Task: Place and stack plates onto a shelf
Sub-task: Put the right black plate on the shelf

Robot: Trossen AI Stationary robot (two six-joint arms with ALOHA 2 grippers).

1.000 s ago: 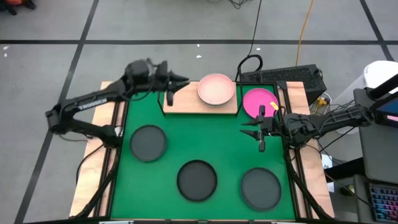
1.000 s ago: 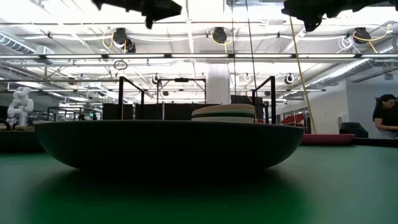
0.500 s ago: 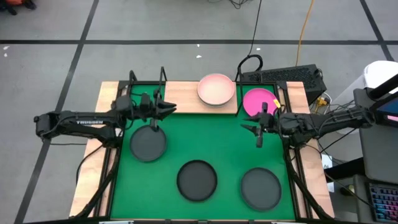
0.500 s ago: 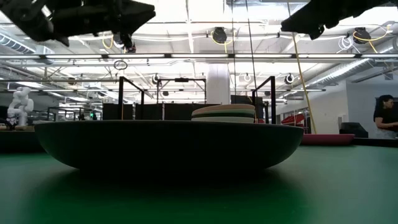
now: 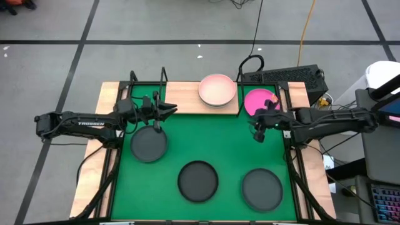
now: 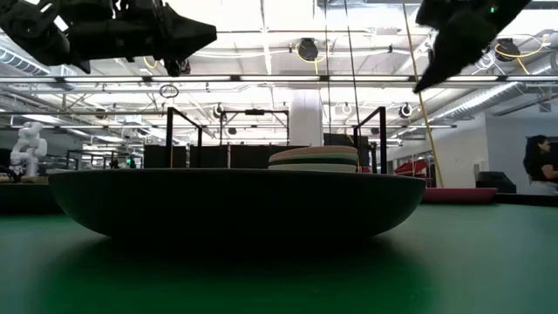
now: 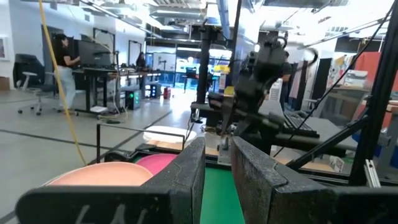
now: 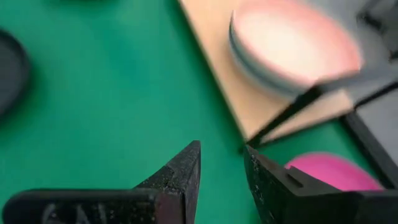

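The shelf [image 5: 187,103] is a light-wood board at the mat's far edge, with black wire uprights. A stack of plates topped by a light pink plate [image 5: 217,89] rests on its right half, also seen as the stack [image 8: 292,43]. The magenta plate [image 5: 257,100] lies flat to the right of the shelf. Three dark plates [image 5: 149,144] [image 5: 198,181] [image 5: 262,189] lie flat on the green mat. My left gripper [image 5: 170,108] hovers above the far rim of the left dark plate, open by a narrow gap and empty. My right gripper [image 5: 256,132] hangs just near of the magenta plate, tipped down, open and empty.
The green mat [image 5: 219,137] covers most of the table. A wire upright [image 5: 164,75] stands at the shelf's left end, and the shelf's left half is bare. A black keyboard [image 5: 287,76] lies beyond the near right corner. A person [image 6: 540,166] stands far behind the table.
My left gripper drew back from above the shelf's left end toward the table's left and near side, and now hovers over the left dark plate's far rim. My right gripper stayed near the magenta plate and tipped its fingers downward. No plate has moved.
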